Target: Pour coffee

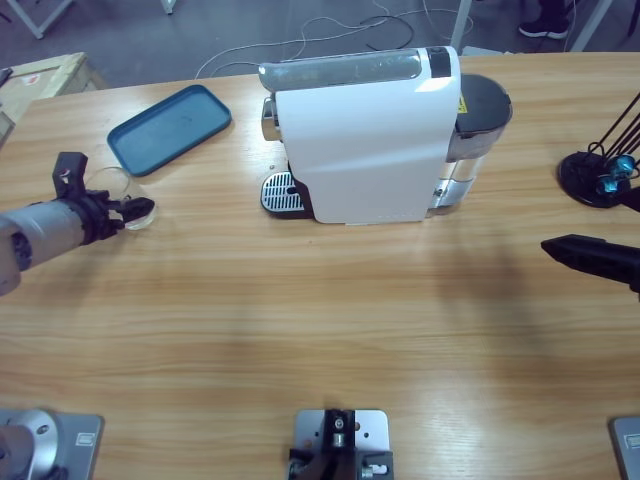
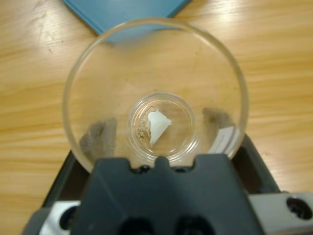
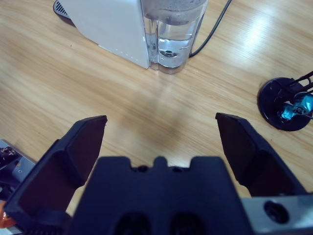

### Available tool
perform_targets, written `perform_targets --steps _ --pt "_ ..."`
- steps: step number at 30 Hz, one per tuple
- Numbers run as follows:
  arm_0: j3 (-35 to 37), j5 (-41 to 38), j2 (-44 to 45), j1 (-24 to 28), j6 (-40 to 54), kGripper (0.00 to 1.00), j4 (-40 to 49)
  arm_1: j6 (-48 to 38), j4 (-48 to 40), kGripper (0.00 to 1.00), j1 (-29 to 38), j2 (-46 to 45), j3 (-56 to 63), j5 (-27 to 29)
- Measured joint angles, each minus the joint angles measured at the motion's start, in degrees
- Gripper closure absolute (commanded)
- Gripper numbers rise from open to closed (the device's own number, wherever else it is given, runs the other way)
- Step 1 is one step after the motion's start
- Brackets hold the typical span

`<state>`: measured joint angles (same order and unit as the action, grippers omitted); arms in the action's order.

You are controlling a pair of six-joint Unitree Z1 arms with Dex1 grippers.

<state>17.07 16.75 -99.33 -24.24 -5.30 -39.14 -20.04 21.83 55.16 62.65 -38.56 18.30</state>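
Note:
A clear glass cup (image 1: 137, 208) stands on the table at the left, just in front of the blue tray. My left gripper (image 1: 122, 211) is shut on it. In the left wrist view I look down into the glass cup (image 2: 156, 63), which is empty apart from a white fleck at its bottom, and the dark jaws show through its wall on both sides. The white coffee machine (image 1: 370, 135) stands at the back middle, its drip grate (image 1: 282, 193) facing left. My right gripper (image 1: 562, 250) hangs open at the right edge, with nothing between its fingers in the right wrist view (image 3: 161, 125).
A blue tray (image 1: 170, 128) lies behind the cup. A black stand (image 1: 598, 175) with blue parts sits at the far right, and also shows as the black stand (image 3: 283, 104) in the right wrist view. The machine's water tank (image 3: 173, 29) and its cable face the right arm.

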Motion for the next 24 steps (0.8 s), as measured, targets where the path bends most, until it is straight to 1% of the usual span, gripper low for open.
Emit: perform_targets --steps 1,3,8,10,12,14,16,20,24 --pt "-0.34 -1.07 0.14 -0.13 1.71 1.0 -0.52 -0.07 0.0 0.0 0.0 0.0 0.0 0.0" --pt "-0.72 -5.99 1.18 -0.16 5.83 1.0 -0.8 -0.15 0.0 0.0 0.0 0.0 0.0 0.0" --pt "-0.27 -29.46 7.42 2.06 14.6 1.0 -0.92 -0.2 0.3 0.0 0.0 -0.22 0.0 0.0" --pt "1.46 -37.11 7.77 2.81 18.96 1.0 -0.91 -0.2 0.8 0.0 0.0 -0.46 0.0 0.0" --pt "4.21 -42.46 6.95 3.17 23.65 1.0 -0.89 -0.2 1.26 0.0 0.0 -0.98 0.0 0.0" --pt "6.87 -45.47 4.3 3.19 27.25 1.0 -0.88 -0.2 1.63 0.0 0.0 -1.45 0.0 0.0" --pt "8.9 -46.58 0.68 2.83 29.57 1.0 -0.84 -0.2 1.8 0.0 0.0 -1.47 0.0 0.0" --pt "12.7 -47.59 -4.89 0.71 31.2 1.0 -0.17 -0.2 1.8 0.0 0.0 -1.47 0.0 0.0" --pt "18.63 -48.32 -7.84 -1.44 31.38 1.0 3.94 -0.33 1.76 0.0 0.0 -1.46 0.0 0.0"
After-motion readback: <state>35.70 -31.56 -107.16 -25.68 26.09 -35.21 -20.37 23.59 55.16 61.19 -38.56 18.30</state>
